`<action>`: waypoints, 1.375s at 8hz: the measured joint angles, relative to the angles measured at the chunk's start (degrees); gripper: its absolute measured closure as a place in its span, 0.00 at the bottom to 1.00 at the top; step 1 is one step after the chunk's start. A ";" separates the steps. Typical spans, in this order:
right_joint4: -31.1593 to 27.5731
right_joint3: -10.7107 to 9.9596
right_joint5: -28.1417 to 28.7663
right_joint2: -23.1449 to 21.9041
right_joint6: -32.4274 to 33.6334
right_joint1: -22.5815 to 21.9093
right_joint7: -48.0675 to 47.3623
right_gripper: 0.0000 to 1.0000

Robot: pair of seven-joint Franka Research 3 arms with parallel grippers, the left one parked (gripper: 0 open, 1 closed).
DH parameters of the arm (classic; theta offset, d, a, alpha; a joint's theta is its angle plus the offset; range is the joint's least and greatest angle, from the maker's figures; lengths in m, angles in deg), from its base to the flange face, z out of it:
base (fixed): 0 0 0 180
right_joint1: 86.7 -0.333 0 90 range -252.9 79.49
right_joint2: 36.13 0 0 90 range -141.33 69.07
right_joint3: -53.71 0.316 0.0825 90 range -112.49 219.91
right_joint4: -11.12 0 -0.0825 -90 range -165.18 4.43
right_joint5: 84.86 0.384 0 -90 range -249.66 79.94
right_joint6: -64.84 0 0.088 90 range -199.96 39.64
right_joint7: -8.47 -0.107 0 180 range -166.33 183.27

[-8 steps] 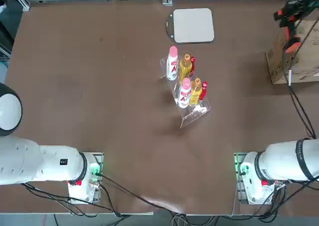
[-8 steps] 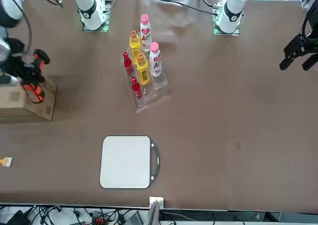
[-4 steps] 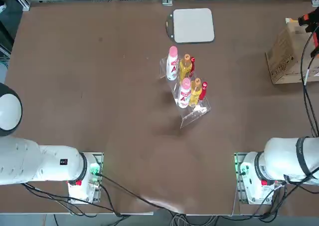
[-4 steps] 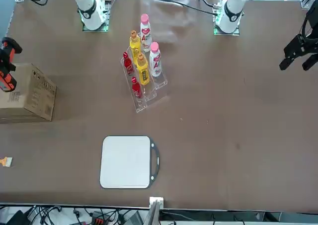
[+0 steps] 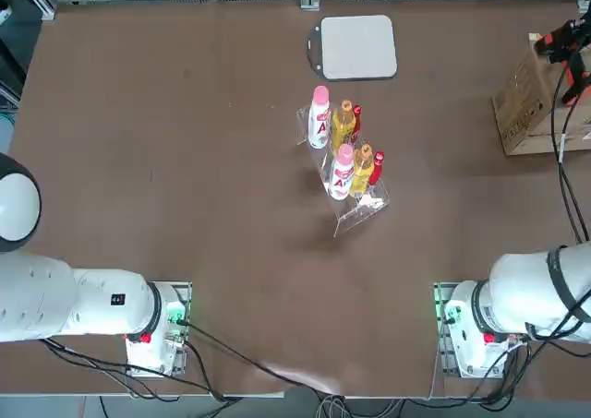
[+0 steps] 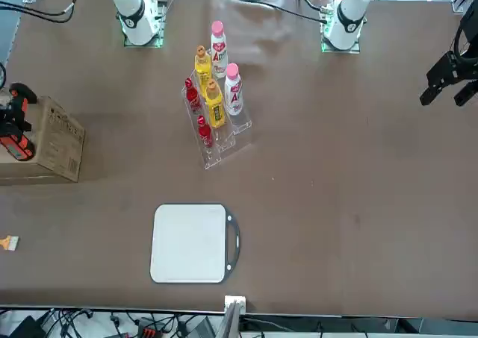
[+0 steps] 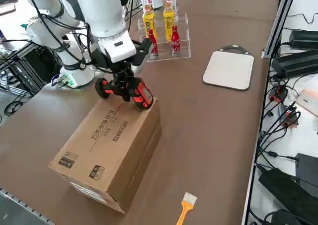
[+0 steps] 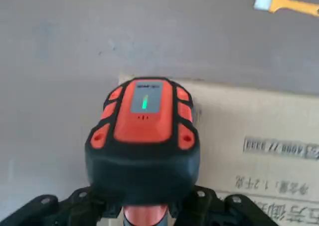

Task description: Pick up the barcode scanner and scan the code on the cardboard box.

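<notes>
One gripper is working here, the right gripper, and we are seeing it clamped on the barcode scanner, fingers closed around the handle with the orange-and-black head sticking out past them. In the right side view the scanner is lying roughly level, its long axis running along the far top edge of the cardboard box, and it is hanging right over that end of the box, just above or maybe touching the top face; we cannot tell which. In the wrist view the scanner head is filling the middle with a green light lit on its orange face, and the box is lying under it and off to the right, its corner just under the head and a printed label strip off to one side. So the code is sitting to the right of and below the head, further along the box, and we are judging the next move as a small re-aim toward those printed marks, not a reach. In the top view the gripper and scanner are sitting at the right table edge over the box. Nothing is standing between head and box. Well apart we are noting the bottles on their clear rack, the grey pad, and a small brush on the table beyond the box.
</notes>
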 joint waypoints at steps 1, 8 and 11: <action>0.66 0.09 0.02 0.87 -0.01 -0.01 0.00 0.57; 1.60 -0.33 0.29 1.09 3.04 0.50 0.37 0.57; 1.69 -0.53 0.30 1.06 3.77 1.53 0.60 0.57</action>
